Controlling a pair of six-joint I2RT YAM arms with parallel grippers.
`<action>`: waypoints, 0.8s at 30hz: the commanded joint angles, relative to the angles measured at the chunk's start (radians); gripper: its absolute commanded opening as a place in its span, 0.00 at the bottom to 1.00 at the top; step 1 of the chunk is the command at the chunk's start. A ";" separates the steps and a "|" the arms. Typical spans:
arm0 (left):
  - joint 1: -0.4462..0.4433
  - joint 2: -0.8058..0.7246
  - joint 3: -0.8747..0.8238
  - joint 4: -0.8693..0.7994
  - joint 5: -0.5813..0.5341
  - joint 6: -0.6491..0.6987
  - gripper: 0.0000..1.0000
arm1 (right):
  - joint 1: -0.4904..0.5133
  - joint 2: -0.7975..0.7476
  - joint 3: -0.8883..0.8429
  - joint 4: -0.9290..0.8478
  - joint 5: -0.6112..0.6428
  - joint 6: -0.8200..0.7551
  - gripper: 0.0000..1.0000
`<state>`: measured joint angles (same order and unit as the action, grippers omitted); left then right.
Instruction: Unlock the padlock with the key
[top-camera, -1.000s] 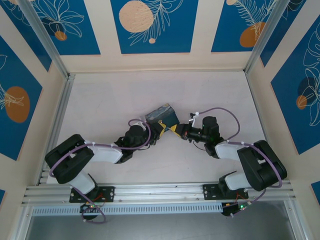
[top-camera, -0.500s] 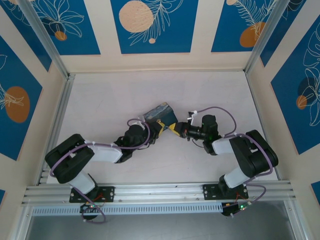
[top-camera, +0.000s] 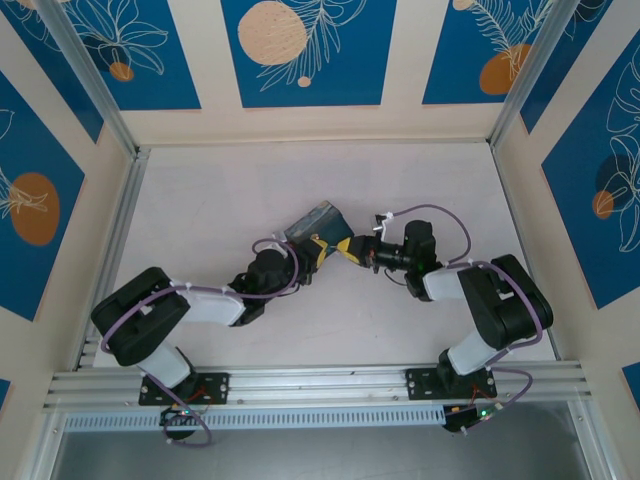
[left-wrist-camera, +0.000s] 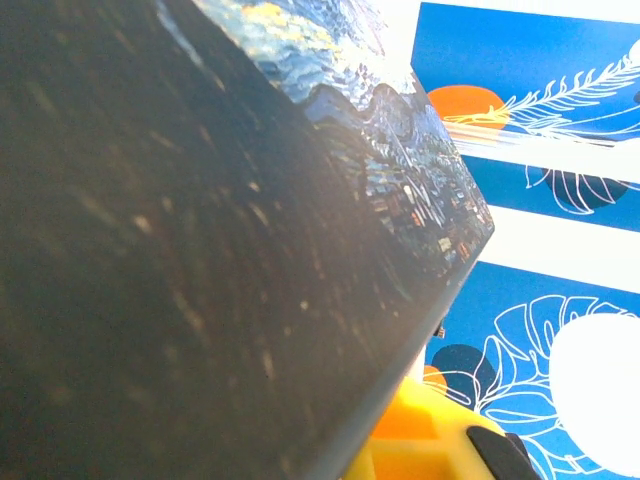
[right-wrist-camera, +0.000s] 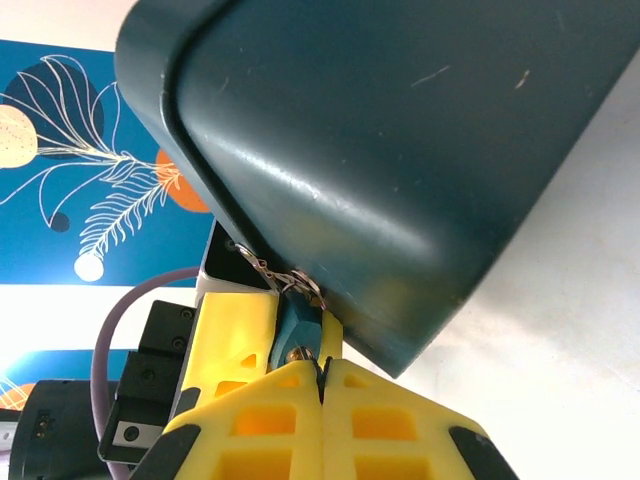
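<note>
Padlock (right-wrist-camera: 293, 328) just above closed right claw (right-wrist-camera: 322, 375) tips, beneath box (right-wrist-camera: 400, 150) edge

Padlock (right-wrist-camera: 296, 326) at the lower edge of the tilted dark box (right-wrist-camera: 400, 150).
Small bluish-teal body hung from the box's edge by thin silvery wire rings. Its lower end meets the closed yellow tips of the right gripper (right-wrist-camera: 322, 375). Whether the metal glint there is the key cannot be told.

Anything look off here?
The painted box looks tipped up, not lying flat: the right wrist view faces its dark plain side. The right fingers are shut beside the small padlock at its edge.
</note>
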<state>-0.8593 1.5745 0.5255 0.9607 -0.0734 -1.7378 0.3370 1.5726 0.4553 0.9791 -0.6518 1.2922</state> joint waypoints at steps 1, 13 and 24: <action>-0.030 -0.011 0.036 0.067 0.115 0.000 0.00 | 0.011 0.016 0.058 0.042 -0.065 0.035 0.00; -0.031 -0.018 0.035 0.053 0.104 0.019 0.00 | 0.024 0.025 0.069 -0.028 -0.062 0.151 0.00; -0.034 -0.018 0.045 0.047 0.109 0.029 0.00 | 0.054 0.073 0.094 -0.038 -0.039 0.269 0.00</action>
<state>-0.8593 1.5738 0.5262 0.9405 -0.0856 -1.7271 0.3477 1.6222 0.5083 0.9199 -0.6785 1.5162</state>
